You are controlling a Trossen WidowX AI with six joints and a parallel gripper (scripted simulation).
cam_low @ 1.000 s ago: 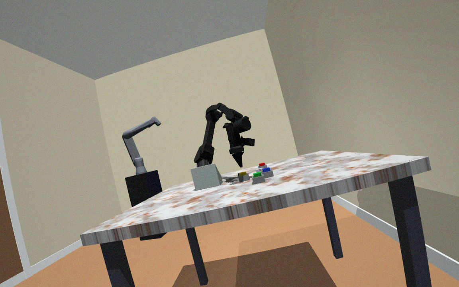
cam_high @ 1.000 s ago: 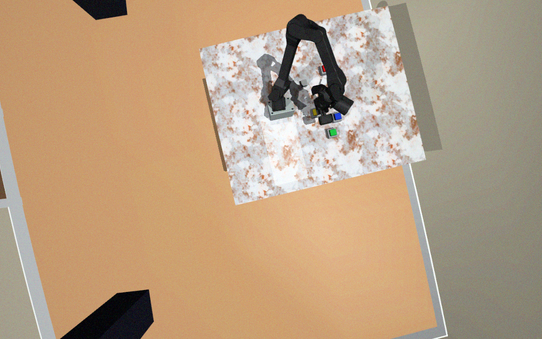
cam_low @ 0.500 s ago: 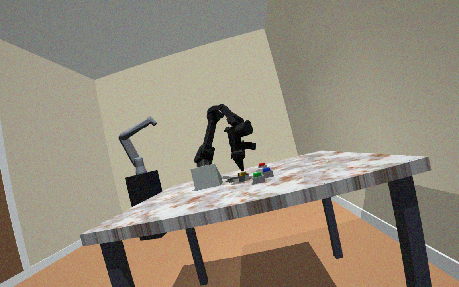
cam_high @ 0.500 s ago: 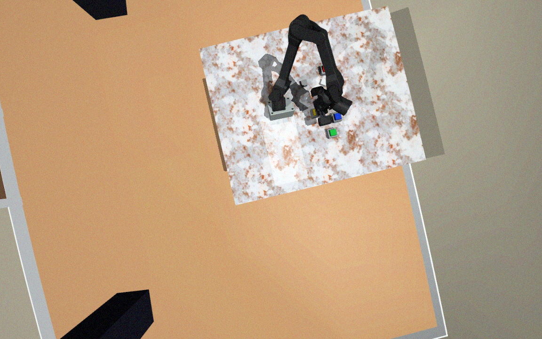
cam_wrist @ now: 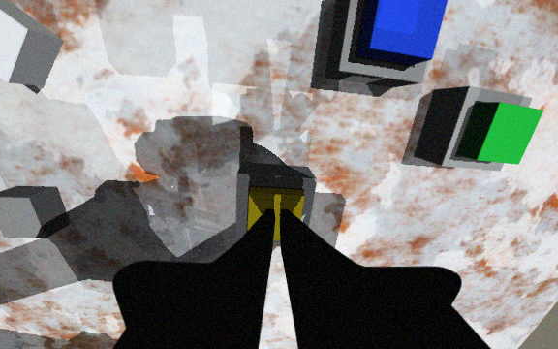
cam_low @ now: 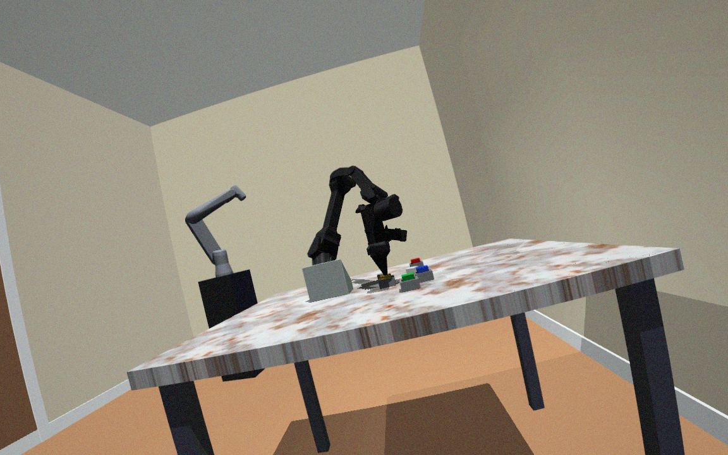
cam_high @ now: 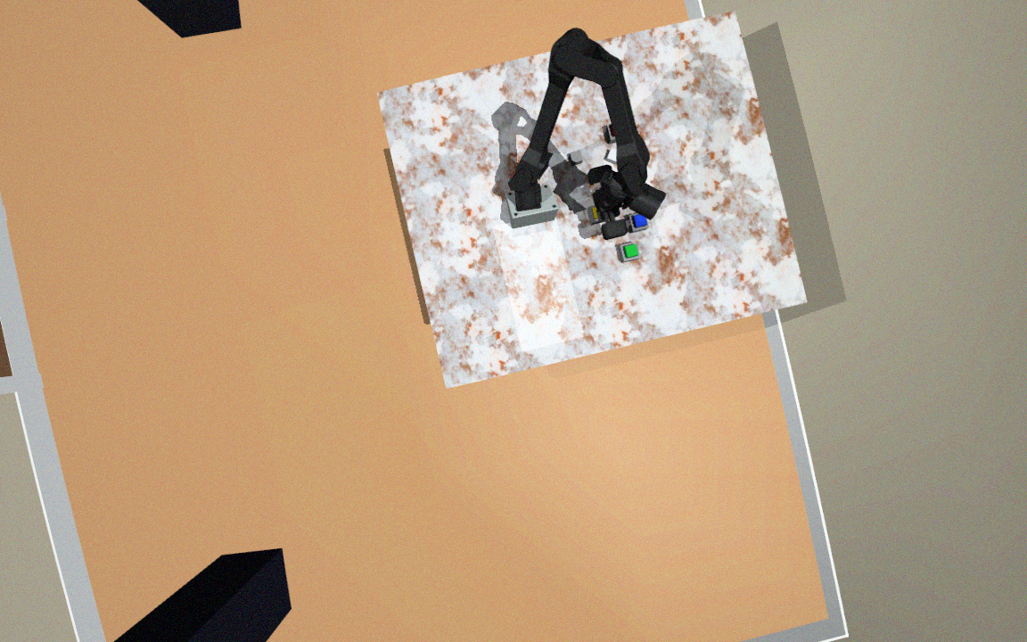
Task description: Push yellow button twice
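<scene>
Around the yellow button (cam_wrist: 275, 204) the marbled worktop (cam_high: 709, 263) spreads wide: its near and far edges lie well away from the button, and the broadest bare stretch runs from the button toward the worktop's front edge in the exterior view. To the left of the yellow button, about level with it, stands the grey base block (cam_low: 327, 281) carrying the black arm (cam_high: 561, 95), which arches up and comes down over the button. Beside the yellow button, on the side away from the base, sit the blue button (cam_wrist: 402, 26) and the green button (cam_wrist: 507, 133), each in a grey housing and each apart from it; the red button (cam_low: 415, 261) lies beyond the blue one. On the yellow button's other side, in the wrist view, a grey block (cam_wrist: 24, 210) sits near and a white block (cam_wrist: 5, 41) lies farther off, neither touching it. Straight above the yellow button the hand (cam_wrist: 277, 218) points down with its fingers pressed together, pinching nothing, only a thin slit between them. Their tips overlap the button's yellow cap, which sits low inside its dark housing, and in the exterior view the tips meet the cap.
</scene>
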